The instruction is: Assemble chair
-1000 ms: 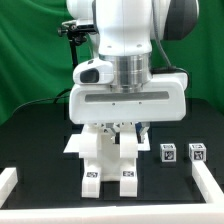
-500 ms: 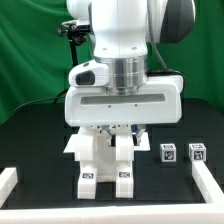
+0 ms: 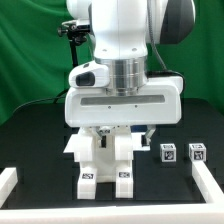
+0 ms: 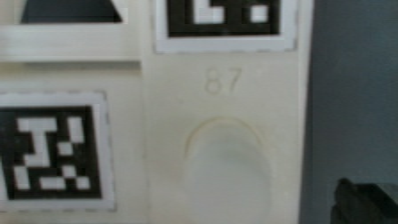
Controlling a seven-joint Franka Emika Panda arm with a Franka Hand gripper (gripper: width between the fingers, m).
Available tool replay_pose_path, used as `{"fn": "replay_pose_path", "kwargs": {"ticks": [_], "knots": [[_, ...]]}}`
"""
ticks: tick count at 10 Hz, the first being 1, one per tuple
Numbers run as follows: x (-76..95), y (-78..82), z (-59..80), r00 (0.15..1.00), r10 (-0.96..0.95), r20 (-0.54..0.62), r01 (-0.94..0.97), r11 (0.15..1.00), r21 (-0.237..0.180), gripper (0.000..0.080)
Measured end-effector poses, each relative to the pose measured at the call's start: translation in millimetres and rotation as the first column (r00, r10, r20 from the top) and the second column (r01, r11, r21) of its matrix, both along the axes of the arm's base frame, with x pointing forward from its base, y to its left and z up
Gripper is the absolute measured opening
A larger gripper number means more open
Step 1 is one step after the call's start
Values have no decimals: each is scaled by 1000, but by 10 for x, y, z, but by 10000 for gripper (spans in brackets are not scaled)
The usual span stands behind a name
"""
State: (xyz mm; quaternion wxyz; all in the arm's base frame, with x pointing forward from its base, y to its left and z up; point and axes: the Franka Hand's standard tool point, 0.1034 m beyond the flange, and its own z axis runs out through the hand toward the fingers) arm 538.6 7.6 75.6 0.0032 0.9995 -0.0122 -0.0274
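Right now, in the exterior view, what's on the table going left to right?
joined chair parts → small tagged cube → second tagged cube

My camera looks close at a white chair part [image 4: 231,120] that fills nearly the whole view, with the number 87 [image 4: 222,80] moulded in near a shallow arch outline [image 4: 228,165]. It carries a cropped tag [image 4: 222,18] by the number and a second tag [image 4: 48,152] beside the arch. A dark patch [image 4: 368,205] shows past one corner.
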Motion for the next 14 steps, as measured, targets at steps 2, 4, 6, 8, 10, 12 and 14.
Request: {"fn": "replay_pose_path", "kwargs": {"ticks": [2, 4, 6, 8, 10, 12, 14], "knots": [[-2, 0, -4, 1000, 0, -1, 0, 1000, 0, 647], [-4, -1, -8, 1000, 0, -2, 0, 1000, 0, 649], [-5, -1, -11, 1000, 0, -2, 0, 1000, -1, 649], [42, 33, 210, 999, 2, -40, -1, 1000, 17, 649], [125, 113, 530, 999, 14, -33, -13, 1000, 26, 649], [98, 288, 674, 999, -31, -28, 31, 999, 32, 649], [-133, 673, 689, 999, -40, -26, 41, 998, 40, 649]]}}
